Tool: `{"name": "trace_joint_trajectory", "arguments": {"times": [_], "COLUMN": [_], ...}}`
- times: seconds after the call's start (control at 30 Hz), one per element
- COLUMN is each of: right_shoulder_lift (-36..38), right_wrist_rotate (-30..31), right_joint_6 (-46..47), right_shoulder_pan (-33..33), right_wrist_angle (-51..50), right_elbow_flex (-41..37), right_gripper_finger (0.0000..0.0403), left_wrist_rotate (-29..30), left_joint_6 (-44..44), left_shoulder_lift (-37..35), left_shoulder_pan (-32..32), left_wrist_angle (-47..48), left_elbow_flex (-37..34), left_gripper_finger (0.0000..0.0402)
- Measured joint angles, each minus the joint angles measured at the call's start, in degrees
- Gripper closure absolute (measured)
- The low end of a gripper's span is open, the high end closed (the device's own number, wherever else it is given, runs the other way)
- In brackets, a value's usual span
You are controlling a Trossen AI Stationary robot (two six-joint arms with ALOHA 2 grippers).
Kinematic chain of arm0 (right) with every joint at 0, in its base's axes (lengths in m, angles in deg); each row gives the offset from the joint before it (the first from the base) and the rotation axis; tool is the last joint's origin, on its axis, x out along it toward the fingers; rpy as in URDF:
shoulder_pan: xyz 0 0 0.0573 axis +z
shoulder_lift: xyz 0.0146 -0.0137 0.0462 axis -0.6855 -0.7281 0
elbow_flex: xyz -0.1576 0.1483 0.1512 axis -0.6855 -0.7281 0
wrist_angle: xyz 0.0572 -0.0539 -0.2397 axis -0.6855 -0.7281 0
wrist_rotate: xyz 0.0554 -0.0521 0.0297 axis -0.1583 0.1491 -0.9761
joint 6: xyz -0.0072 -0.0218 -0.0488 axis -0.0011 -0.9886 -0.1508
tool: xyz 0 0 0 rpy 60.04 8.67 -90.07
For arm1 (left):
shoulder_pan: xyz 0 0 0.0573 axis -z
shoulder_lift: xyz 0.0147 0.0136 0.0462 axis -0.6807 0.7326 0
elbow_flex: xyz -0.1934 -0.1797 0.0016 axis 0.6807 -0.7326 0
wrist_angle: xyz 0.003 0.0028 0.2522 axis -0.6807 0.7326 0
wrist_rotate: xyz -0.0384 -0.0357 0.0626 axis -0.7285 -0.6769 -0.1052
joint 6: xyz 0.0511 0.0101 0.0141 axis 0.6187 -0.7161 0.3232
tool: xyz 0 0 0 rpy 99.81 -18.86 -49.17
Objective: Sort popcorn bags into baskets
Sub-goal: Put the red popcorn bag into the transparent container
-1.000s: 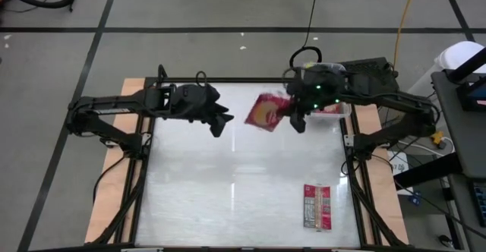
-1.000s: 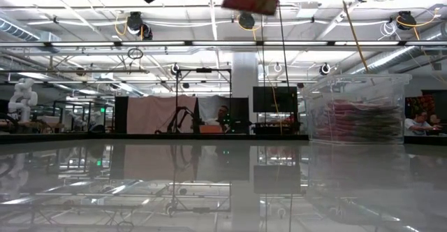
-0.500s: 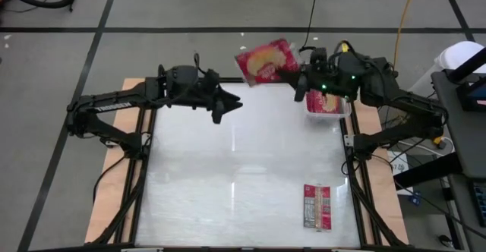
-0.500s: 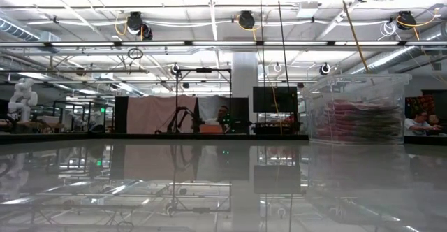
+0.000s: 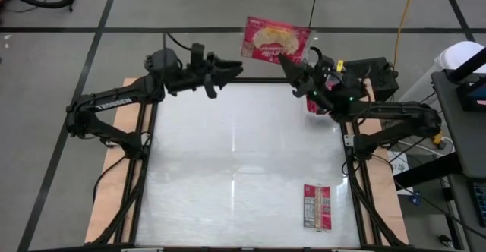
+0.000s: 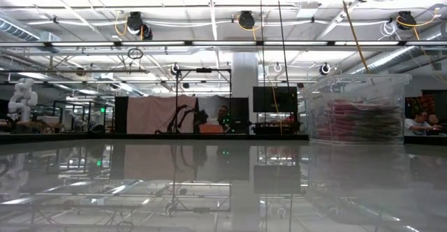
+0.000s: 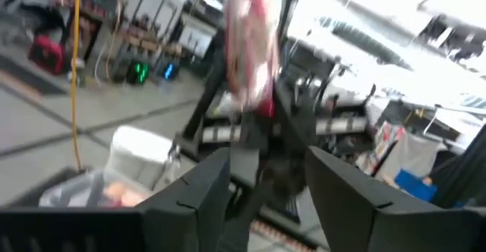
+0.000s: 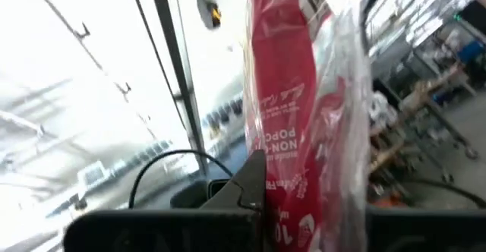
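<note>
right gripper [image 5: 290,61]: raised over the table's far edge, fingers clamped on the lower corner of a flat red popcorn bag with a yellow popcorn picture [image 5: 275,40]; in the right wrist view the bag [image 8: 300,108] stands edge-on between the dark fingers.
held bag: up in the air past the far edge of the table, picture face up toward the overhead camera, slightly tilted.
left gripper [image 5: 234,70]: raised near the far-left part of the table, pointing toward the held bag, fingers parted, nothing between them; apart from the bag.
second red popcorn bag with grey-white printed panel [image 5: 317,206]: lying flat on the glossy white table [image 5: 228,161], near-right area, well apart from both arms.
clear plastic rectangular bin [image 6: 356,110]: far-right corner of the table, red packets stacked inside; in the high view mostly hidden under the right arm.
</note>
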Motion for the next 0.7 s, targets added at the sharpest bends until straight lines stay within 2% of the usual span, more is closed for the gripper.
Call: {"name": "trace_joint_trajectory", "arguments": {"times": [0.1,0.27,0.4,0.47,0.53,0.7], "right_shoulder_lift": [-1.02,-2.97,-4.46,-4.88,-4.92,-4.43], "right_wrist_rotate": [0.56,0.47,0.35,0.24,0.21,0.14], "right_joint_6": [-0.46,-0.74,-0.84,-1.40,-2.26,-4.01], "right_shoulder_pan": [0.85,1.57,1.55,1.55,1.55,1.53], "right_wrist_angle": [4.93,4.65,4.69,4.67,4.58,4.68], "right_elbow_flex": [-1.63,-1.68,-1.70,-1.70,-1.70,-1.70], "right_gripper_finger": [0.0392,0.0392,0.0391,0.0390,0.0388,0.0387], "left_wrist_rotate": [0.00,-0.55,-1.45,-1.45,-1.37,-1.24], "left_joint_6": [0.06,0.09,0.25,0.08,0.06,-1.80], "left_shoulder_lift": [0.00,0.94,2.13,2.38,2.45,2.40], "left_shoulder_pan": [-0.73,-0.96,-0.89,-0.93,-1.27,-3.29], "left_wrist_angle": [-2.80,-5.23,-7.84,-7.86,-7.93,-9.27], "left_elbow_flex": [0.00,0.00,-0.04,-0.02,-0.04,-0.04], "left_gripper_finger": [0.0199,0.0139,0.0128,0.0147,0.0183,0.0311]}}
